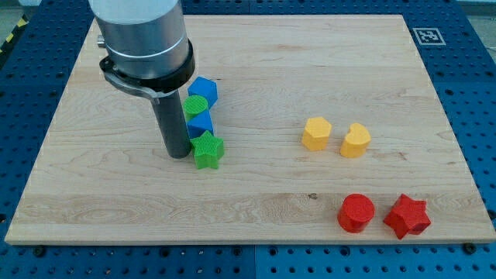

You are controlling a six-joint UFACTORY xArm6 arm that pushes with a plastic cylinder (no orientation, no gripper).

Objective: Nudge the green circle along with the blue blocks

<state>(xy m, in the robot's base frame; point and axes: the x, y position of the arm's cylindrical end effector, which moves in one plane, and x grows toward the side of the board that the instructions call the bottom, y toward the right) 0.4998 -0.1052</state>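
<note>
Bench: a pale wooden board [256,70] on a blue perforated base, with a small black-and-white marker at its top right corner.
Arm: a grey cylinder enters from the view's top left and ends in a straight dark rod.
End effector: there are no jaws to spread or pinch; the rod simply points down, and my tip [177,155] rests on the bench in its left half.
Tip relative to blocks: just to the view's left of the green star [208,150], close enough that contact cannot be told.
Green circle [194,107]: in the left half of the bench, in a tight column, wedged between two blue blocks.
Upper blue block [204,90]: touching the green circle from the top edge side.
Lower blue block [201,125]: below the circle, touching the green star beneath it.
Yellow blocks: a yellow hexagon [316,133] and a yellow heart [356,140] side by side, right of centre.
Red blocks: a red circle [356,212] and a red star [408,216] near the bottom right corner.
</note>
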